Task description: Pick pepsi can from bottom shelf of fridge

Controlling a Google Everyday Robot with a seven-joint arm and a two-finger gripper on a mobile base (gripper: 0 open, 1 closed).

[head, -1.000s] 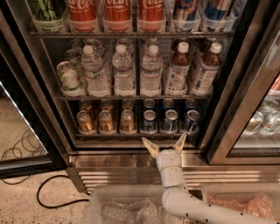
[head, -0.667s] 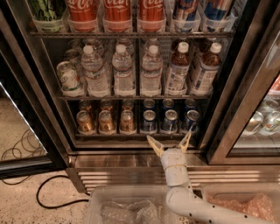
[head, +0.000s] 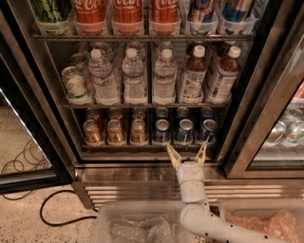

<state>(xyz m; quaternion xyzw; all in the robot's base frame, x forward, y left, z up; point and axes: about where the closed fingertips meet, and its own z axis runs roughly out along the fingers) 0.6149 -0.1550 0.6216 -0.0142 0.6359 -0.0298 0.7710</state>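
Observation:
The fridge [head: 42, 99] stands open in front of me. Its bottom shelf [head: 118, 148] holds gold-brown cans [head: 115, 131] on the left and several dark-blue pepsi cans on the right. The front-row pepsi can [head: 185, 131] sits in the middle of that group. My gripper [head: 187, 155] is open, its two pale fingers spread just below and in front of the shelf's rail, under that can. It holds nothing.
Water bottles [head: 134, 78] and brown drink bottles [head: 194, 76] fill the middle rack. Red Coca-Cola cans [head: 127, 12] stand on the top rack. The steel slatted base [head: 133, 187] lies below the shelf. Clear bins [head: 137, 223] sit at the bottom. A black cable [head: 57, 209] lies on the floor at left.
My gripper has shifted a little to the right and slightly up toward the pepsi cans. Its fingers stay spread.

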